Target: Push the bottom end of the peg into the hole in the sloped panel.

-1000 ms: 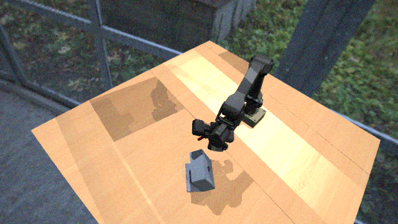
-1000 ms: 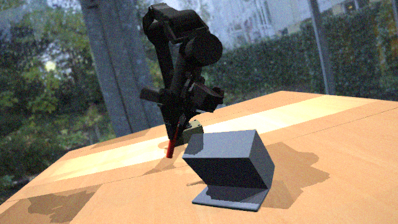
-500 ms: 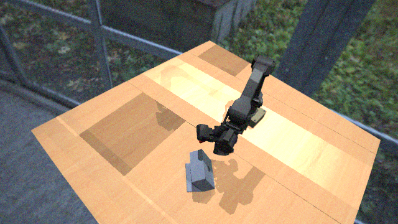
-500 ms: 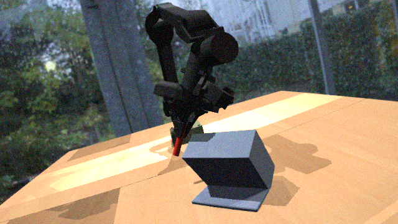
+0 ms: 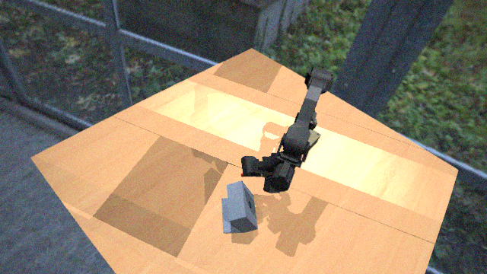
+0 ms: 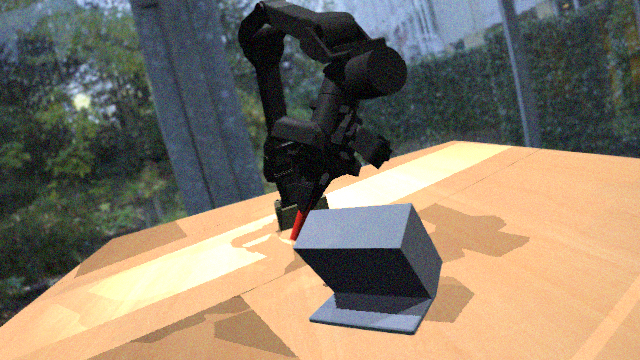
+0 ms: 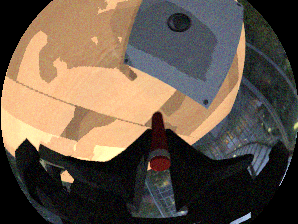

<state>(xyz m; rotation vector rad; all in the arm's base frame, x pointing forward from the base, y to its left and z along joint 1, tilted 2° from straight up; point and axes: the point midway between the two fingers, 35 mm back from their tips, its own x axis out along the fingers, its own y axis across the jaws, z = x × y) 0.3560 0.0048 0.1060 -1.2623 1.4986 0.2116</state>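
Note:
The red peg (image 6: 298,225) (image 7: 158,127) looks round and is held between the fingertips of my gripper (image 6: 307,202) (image 7: 158,132), which is shut on it. The peg's lower part sticks out past the fingertips, tilted, with its bottom end free. The grey block with the sloped panel (image 5: 244,207) (image 6: 357,227) (image 7: 165,55) stands on the table. Its face shows one round dark hole (image 5: 249,204) (image 7: 179,22), near the top of the wrist view. The peg's end is apart from the panel, below the hole in that view. The exterior camera sees the block from behind, so the hole is hidden there.
The wooden table (image 5: 144,183) (image 6: 540,240) carries bright light patches and shadows of the arm and block. The arm's base (image 5: 313,139) (image 6: 286,216) stands behind the gripper. The block's thin foot plate (image 6: 370,317) lies flat on the table at its rear side.

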